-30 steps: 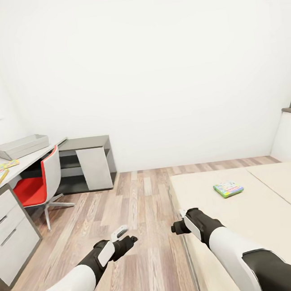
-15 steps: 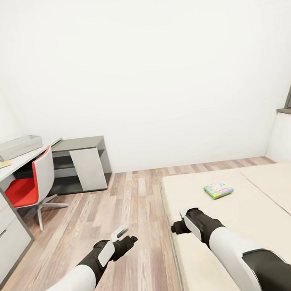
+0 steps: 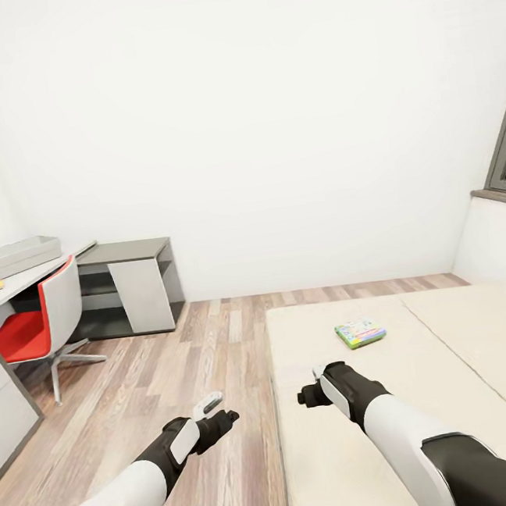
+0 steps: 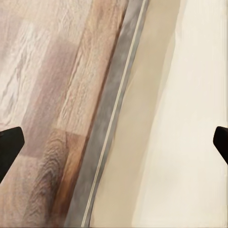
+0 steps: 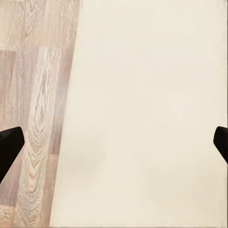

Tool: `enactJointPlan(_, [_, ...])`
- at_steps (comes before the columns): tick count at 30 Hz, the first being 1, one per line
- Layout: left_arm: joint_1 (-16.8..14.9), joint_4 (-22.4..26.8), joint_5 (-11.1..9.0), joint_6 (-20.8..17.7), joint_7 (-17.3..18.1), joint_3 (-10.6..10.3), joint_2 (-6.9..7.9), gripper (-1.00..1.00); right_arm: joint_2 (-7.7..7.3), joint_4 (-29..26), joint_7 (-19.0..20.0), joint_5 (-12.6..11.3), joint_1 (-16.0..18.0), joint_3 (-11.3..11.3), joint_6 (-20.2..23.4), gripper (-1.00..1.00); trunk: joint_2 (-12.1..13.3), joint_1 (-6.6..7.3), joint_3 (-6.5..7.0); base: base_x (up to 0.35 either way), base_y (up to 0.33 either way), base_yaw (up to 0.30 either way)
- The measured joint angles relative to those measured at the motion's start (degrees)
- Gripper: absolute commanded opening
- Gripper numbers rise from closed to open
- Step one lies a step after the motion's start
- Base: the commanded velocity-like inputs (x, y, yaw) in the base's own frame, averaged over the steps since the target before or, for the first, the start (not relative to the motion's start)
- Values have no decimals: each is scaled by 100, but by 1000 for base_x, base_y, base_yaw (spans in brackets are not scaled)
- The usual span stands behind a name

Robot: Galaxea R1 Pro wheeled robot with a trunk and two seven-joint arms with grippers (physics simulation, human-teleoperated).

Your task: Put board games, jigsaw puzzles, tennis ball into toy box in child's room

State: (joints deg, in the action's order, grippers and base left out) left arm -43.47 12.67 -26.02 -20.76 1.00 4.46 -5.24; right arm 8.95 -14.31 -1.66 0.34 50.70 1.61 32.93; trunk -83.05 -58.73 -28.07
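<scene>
Both grippers read wide apart and empty on my wrist feeds: left gripper point(image 3: 216, 416) over the wood floor point(image 3: 180, 371) by the bed point(image 3: 426, 390) edge, right gripper point(image 3: 310, 392) above the mattress. I see one small game box point(image 3: 359, 333) lying on the bed ahead. Toy box point(image 3: 13, 255) sits on the table point(image 3: 28, 277) at far left.
</scene>
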Motion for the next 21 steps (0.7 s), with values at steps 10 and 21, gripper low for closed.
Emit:
enactJointPlan(10, [-1, 0, 1, 0, -2, 0, 0, 100, 1, 0, -4, -1, 0, -5, 5, 100, 0, 0, 0, 0, -273, 0])
enactJointPlan(21, [-1, 0, 3, 0, -2, -7, -1, 100, 1, 0, -5, -1, 0, -9, 9, 100, 0, 0, 0, 0, -273, 0])
